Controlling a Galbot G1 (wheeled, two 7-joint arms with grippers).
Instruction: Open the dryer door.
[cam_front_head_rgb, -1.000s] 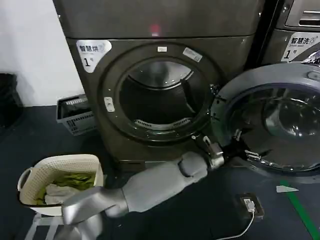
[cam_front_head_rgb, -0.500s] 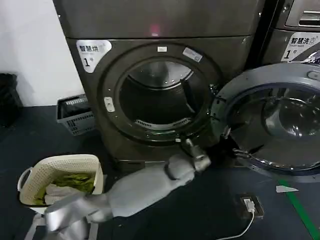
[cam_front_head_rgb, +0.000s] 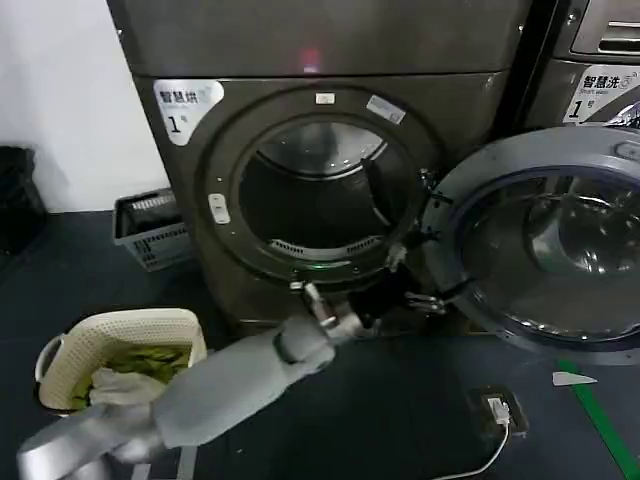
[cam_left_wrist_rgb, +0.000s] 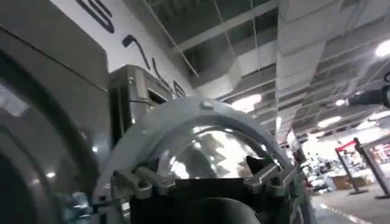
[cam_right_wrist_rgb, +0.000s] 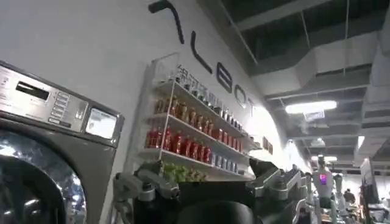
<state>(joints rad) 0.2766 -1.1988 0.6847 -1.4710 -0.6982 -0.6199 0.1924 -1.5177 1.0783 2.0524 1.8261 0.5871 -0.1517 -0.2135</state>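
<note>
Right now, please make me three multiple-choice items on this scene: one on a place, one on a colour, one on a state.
1. Where does the laundry basket stand?
A. On the floor, on the dryer's left
B. Inside the drum
C. On top of the dryer

2. What colour is the dryer door's inner face?
A. Red
B. Grey
C. Yellow

3. How is the dryer door?
A. Shut
B. Swung wide open
C. Removed

Answers: 1 A, it stands low beside the machine. 2 B, the plastic ring is grey. 3 B, it hangs right of the open drum, with the left pincer near its edge.
</note>
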